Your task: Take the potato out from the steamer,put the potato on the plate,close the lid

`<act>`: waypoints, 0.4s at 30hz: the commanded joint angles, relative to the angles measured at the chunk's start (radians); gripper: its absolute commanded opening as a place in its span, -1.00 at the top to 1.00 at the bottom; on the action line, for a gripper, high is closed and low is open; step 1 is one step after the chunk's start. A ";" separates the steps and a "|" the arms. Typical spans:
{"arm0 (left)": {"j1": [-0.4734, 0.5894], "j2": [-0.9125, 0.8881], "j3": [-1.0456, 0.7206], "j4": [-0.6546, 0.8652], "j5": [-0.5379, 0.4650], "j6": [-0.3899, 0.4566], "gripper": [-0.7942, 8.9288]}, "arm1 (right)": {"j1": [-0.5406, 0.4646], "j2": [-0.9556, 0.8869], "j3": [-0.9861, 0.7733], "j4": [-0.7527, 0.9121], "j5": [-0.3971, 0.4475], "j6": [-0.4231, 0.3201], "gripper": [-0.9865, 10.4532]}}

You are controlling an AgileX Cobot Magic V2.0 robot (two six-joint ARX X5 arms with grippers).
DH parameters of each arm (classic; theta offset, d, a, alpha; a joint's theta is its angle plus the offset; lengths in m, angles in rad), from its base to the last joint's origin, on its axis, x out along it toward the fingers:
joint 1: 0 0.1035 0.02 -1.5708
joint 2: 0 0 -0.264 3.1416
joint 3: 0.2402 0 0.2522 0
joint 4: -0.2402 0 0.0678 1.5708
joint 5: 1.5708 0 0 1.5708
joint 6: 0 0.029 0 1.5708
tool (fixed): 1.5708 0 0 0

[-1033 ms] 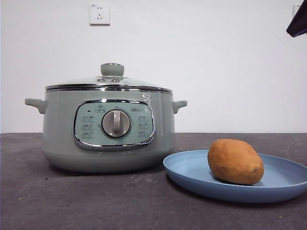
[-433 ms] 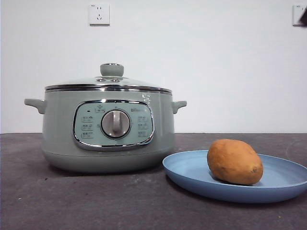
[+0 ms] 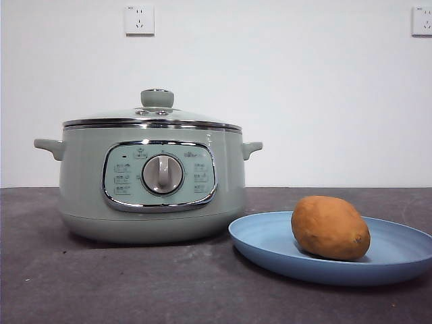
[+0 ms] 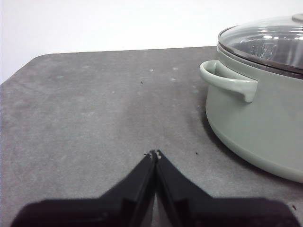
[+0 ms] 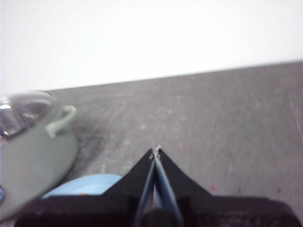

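Observation:
The orange-brown potato (image 3: 330, 227) lies on the light-blue plate (image 3: 270, 246) at the front right of the table. To its left stands the sage-green steamer (image 3: 151, 182), and the glass lid (image 3: 155, 116) with its green knob sits on top of it. My left gripper (image 4: 155, 154) is shut and holds nothing, over bare table beside the steamer's handle (image 4: 226, 82). Off to the other side of the steamer (image 5: 33, 146), my right gripper (image 5: 156, 150) is shut too, with an edge of the plate (image 5: 85, 185) below it. Neither arm shows in the front view.
The table top (image 3: 135, 283) is dark grey and speckled. A white wall with two power sockets (image 3: 139, 19) stands behind it.
The black tip of an arm at the front view's top right corner has drawn out of the picture. Steamer, lid, plate and potato have stayed put.

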 commanded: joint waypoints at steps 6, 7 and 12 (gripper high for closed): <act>0.003 -0.003 -0.015 0.003 -0.001 -0.006 0.84 | -0.004 -0.059 -0.139 0.019 0.048 0.046 0.82; 0.003 -0.003 -0.015 0.003 -0.001 -0.006 0.84 | -0.004 -0.063 -0.147 0.019 0.053 0.051 0.82; 0.003 -0.003 -0.015 0.003 -0.001 -0.006 0.84 | -0.004 -0.080 -0.179 0.019 0.051 0.051 0.82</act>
